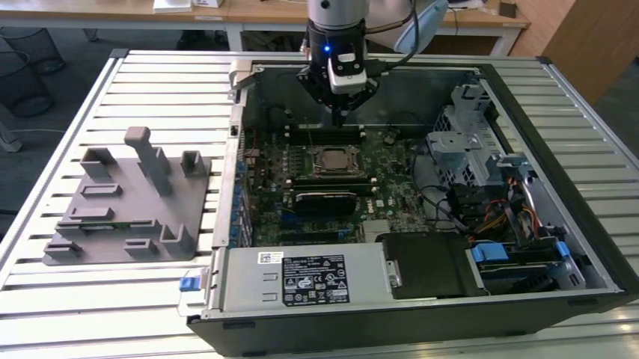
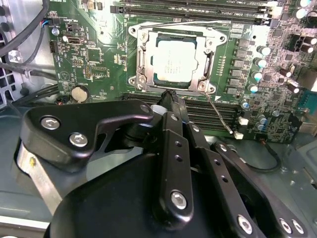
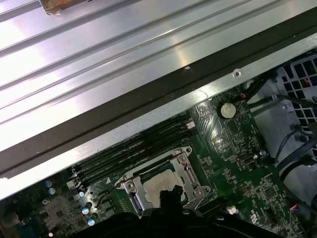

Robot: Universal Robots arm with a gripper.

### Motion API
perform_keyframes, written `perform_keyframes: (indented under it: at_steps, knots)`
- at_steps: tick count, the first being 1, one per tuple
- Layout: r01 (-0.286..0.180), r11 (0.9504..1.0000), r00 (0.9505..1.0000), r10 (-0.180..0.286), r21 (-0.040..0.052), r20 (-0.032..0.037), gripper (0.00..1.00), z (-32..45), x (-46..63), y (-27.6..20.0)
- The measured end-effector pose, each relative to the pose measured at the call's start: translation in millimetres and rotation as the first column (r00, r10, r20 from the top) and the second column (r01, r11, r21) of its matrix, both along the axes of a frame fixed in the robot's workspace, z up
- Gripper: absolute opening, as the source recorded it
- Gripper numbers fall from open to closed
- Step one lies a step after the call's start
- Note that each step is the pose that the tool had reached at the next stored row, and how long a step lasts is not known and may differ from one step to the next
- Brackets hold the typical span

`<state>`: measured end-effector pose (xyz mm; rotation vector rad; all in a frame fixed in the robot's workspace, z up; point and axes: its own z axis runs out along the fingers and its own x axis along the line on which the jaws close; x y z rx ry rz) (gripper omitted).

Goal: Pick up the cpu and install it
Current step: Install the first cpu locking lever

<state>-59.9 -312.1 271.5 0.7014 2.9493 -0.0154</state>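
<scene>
The cpu (image 2: 176, 62) sits in the motherboard socket (image 2: 141, 64), so installing looks nearly done; the pincer (image 2: 171, 95) hovers beside it, closed and empty; any further move needs care around the socket

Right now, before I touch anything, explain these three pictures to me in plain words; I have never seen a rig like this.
The exterior view, taken from off the arm, shows a silver robot arm whose black gripper hangs shut, holding nothing, over an open black computer case on a slatted metal table. A grey plastic holder block lies at that view's left. Both wrist views come from cameras riding on the arm, looking past the gripper at the green motherboard. The cpu, a small flat square silver-grey chip, sits in its metal socket frame close to the gripper tip.
</scene>
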Motion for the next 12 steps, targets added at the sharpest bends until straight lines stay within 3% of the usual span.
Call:
perform_keyframes:
  at_steps: [12]
  knots:
    - [0.025,0.9997,0.9997,-0.025,0.0,0.0,0.11,0.0,0.0,0.0]
